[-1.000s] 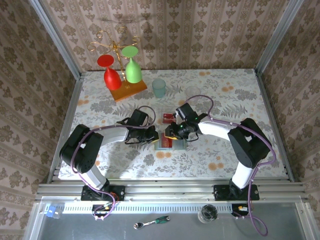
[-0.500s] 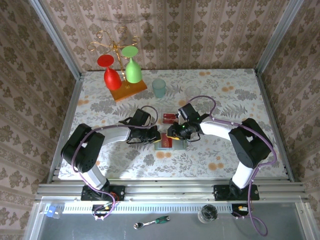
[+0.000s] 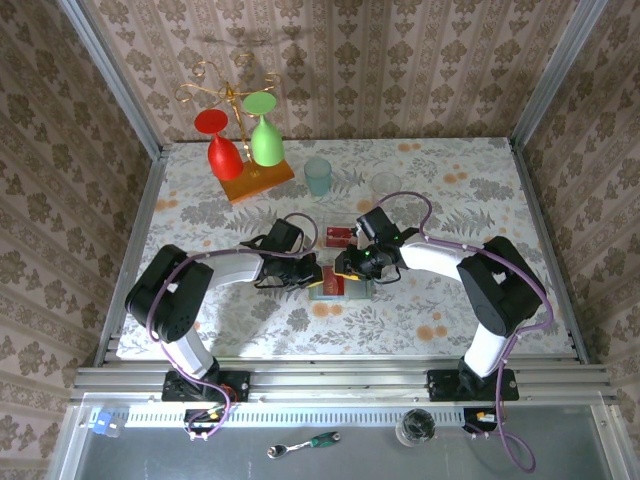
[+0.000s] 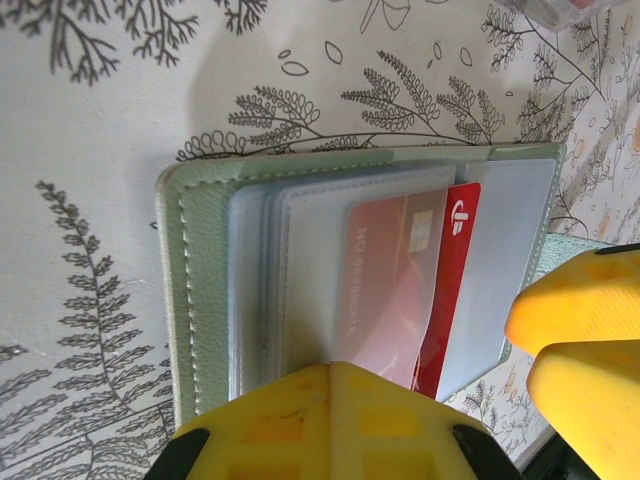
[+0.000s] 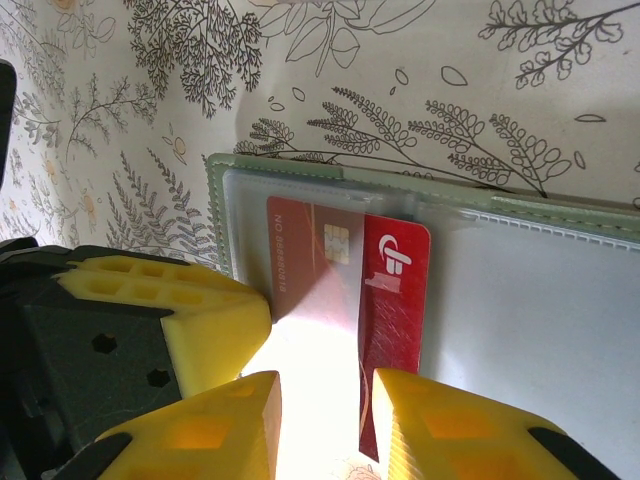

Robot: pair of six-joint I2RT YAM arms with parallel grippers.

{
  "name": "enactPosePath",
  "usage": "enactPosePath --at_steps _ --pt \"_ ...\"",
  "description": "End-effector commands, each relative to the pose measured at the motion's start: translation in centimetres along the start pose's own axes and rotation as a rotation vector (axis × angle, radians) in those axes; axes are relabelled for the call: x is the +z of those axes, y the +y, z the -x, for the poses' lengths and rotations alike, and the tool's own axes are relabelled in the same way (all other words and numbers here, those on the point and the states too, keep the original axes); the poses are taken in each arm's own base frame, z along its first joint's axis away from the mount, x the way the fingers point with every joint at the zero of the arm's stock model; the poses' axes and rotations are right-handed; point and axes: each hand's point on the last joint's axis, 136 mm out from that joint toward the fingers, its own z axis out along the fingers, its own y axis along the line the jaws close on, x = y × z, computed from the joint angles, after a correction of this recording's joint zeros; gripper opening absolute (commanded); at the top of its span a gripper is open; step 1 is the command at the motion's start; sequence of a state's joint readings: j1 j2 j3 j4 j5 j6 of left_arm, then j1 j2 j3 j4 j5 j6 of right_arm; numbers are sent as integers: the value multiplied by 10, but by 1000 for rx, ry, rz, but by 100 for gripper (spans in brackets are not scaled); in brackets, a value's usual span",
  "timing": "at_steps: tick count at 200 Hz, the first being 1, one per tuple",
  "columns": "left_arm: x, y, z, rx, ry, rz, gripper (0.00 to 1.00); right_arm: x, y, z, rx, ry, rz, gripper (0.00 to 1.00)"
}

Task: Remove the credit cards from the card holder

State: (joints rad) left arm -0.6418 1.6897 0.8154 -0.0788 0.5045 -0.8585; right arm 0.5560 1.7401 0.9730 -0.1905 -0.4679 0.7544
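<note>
The pale green card holder (image 3: 352, 291) lies open on the table between both grippers. In the left wrist view its green edge (image 4: 192, 290) frames clear sleeves, and a red credit card (image 4: 452, 290) sticks partway out of one. My left gripper (image 4: 333, 368) is shut, its tips resting on the sleeves. In the right wrist view that red card (image 5: 395, 310) juts out toward my right gripper (image 5: 325, 405), which stands open, the card's long edge right beside its right finger (image 5: 440, 425). Another red card (image 3: 338, 236) lies on the table just beyond the holder.
A teal cup (image 3: 318, 176) and a clear glass (image 3: 385, 185) stand at the back. A wooden rack with a red and a green goblet (image 3: 240, 150) is at the back left. The left gripper's yellow finger (image 5: 175, 315) sits close to my right jaws.
The right gripper edged slightly over the holder a second ago. Since then both arms and the holder look still.
</note>
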Motion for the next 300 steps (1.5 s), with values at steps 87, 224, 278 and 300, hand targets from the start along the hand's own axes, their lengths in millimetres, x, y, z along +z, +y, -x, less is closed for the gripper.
enactPosePath --at_steps 87,224,278,300 --pt "6 6 -4 3 31 26 0 18 -24 -12 18 58 -42 32" --pt "7 9 -6 -1 40 33 0 12 -8 -9 19 38 28 24" --pt "7 10 -6 -3 41 34 0 11 -7 -7 19 27 37 20" --pt "7 9 -6 -1 40 32 0 10 -6 -8 18 25 37 19"
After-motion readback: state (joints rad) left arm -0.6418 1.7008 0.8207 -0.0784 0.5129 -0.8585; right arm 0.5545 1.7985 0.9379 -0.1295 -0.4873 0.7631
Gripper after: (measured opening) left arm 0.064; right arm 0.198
